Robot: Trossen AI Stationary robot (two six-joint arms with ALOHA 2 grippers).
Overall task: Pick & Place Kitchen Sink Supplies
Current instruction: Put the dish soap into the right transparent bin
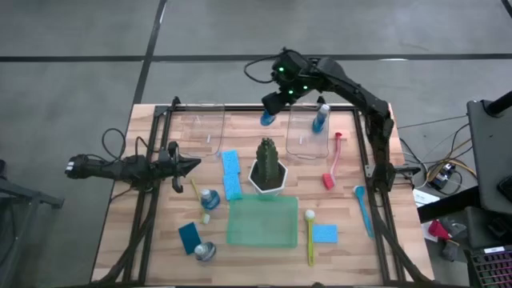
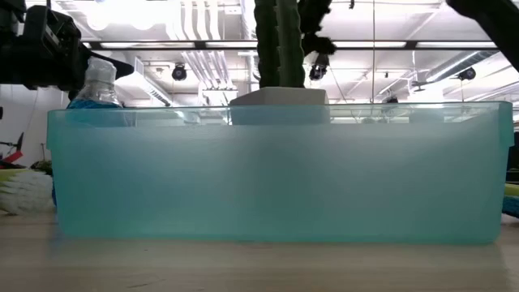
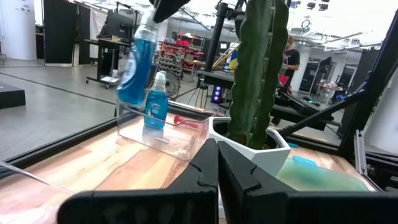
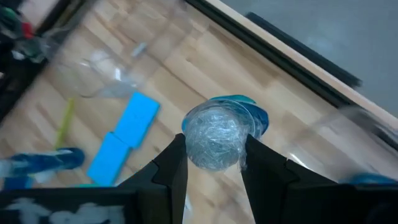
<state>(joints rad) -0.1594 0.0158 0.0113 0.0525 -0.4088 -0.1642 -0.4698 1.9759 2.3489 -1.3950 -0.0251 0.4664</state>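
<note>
One bottle [image 1: 321, 118] of blue liquid already stands upright inside the clear bin [image 1: 308, 146] at the far right of the table, so the task seems to be only at its beginning. A second bottle [image 1: 268, 117] is in the air now: the right gripper [image 1: 276, 100] holds it by the neck, its fingers closed around it, above the far edge of the table between the two clear bins and still outside the right one. In the right wrist view this bottle [image 4: 217, 134] hangs between the two dark fingers, and the cap looks clear and shiny with blue liquid below it.

Most of the supplies remain on the wood. Two more bottles [image 1: 210, 198] lie or stand on the left part. Blue sponges [image 1: 231, 172] are beside the plant [image 1: 269, 164], one darker sponge [image 1: 190, 237] is near the front left, and another [image 1: 325, 234] is at the front right. A red brush [image 1: 333, 164], a blue brush [image 1: 363, 210] and a yellow brush [image 1: 310, 236] are also not yet picked, and the left clear bin [image 1: 200, 128] looks empty.

The left gripper [image 1: 188, 166] waits well above the table at the left side, its fingers fully together and holding nothing.
</note>
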